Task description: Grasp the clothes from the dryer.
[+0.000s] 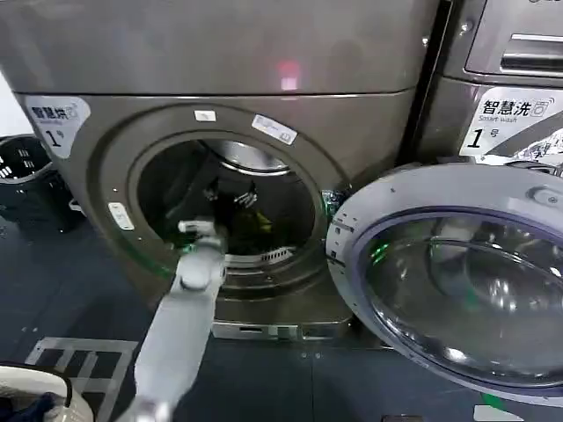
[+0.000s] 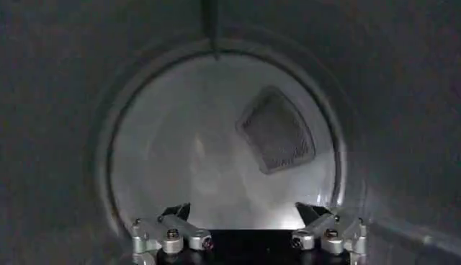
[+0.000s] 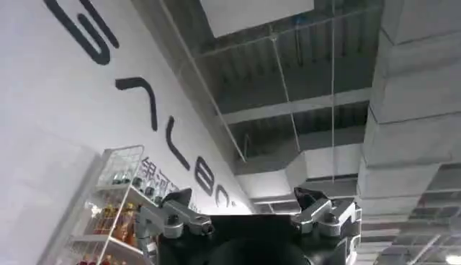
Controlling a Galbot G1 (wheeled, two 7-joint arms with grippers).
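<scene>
The left gripper point(image 2: 248, 237) is at the mouth of the big grey-bronze front-loading dryer point(image 1: 114, 167), fingers spread wide with nothing held. The yellow-green clothes can't be made out in the dark drum, so a blind close could easily miss. The right gripper point(image 3: 248, 216) is parked, open, pointed at the ceiling.
</scene>
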